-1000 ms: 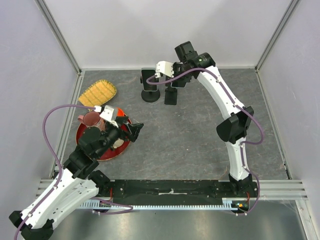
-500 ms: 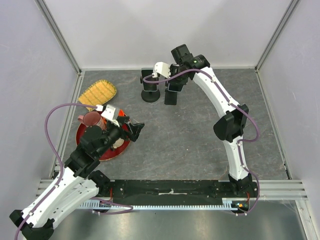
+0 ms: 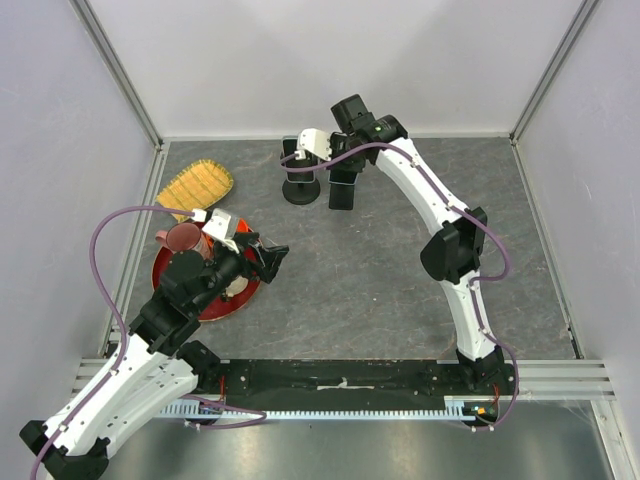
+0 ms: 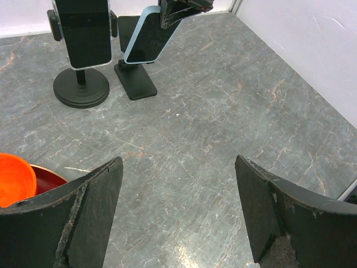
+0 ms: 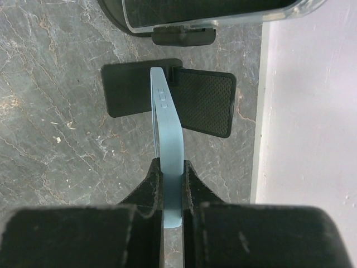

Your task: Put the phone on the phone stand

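Observation:
The phone (image 5: 167, 125), in a light blue case, is gripped on edge by my shut right gripper (image 5: 172, 164). It hangs tilted just over the black phone stand's flat base (image 5: 129, 90) and in front of its meshed back pad (image 5: 207, 103). I cannot tell whether it touches the stand. In the left wrist view the phone (image 4: 146, 36) leans above the stand (image 4: 135, 82). From above, the right gripper (image 3: 338, 160) is at the back middle, over the stand (image 3: 340, 198). My left gripper (image 4: 178, 164) is open and empty, high at the left (image 3: 268, 255).
A second stand with a round base (image 3: 301, 192) stands just left and holds another phone (image 4: 83, 30). A yellow woven basket (image 3: 196, 185), a maroon cup (image 3: 180, 237) and a red plate (image 3: 170, 285) with an orange bowl (image 4: 11, 178) are at the left.
My right gripper has carried the phone to the left, closer to the stand. The left arm has hardly moved.

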{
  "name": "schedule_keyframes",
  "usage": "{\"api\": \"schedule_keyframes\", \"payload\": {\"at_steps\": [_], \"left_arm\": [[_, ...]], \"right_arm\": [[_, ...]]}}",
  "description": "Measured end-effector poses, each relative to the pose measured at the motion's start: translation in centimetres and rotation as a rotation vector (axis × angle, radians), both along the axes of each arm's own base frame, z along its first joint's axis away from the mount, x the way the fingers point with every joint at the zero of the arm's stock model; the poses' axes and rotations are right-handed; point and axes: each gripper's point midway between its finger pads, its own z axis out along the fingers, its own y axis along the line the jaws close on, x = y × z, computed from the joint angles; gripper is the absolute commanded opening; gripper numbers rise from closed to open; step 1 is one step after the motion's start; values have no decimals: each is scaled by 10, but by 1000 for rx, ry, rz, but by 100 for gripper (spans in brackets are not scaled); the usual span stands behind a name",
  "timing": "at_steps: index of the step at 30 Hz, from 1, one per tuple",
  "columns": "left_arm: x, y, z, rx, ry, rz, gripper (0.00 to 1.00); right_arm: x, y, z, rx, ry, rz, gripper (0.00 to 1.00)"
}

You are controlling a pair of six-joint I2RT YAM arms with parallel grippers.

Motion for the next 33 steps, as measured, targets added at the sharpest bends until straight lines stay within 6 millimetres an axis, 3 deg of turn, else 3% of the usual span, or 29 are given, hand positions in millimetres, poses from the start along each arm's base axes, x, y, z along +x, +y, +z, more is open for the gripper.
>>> {"api": "schedule_keyframes", "payload": {"at_steps": [33], "left_arm": [[0,0,2,-5,-5,-2,87]], "right_arm": [[3,1,-5,-54,-29,32,0]]}}
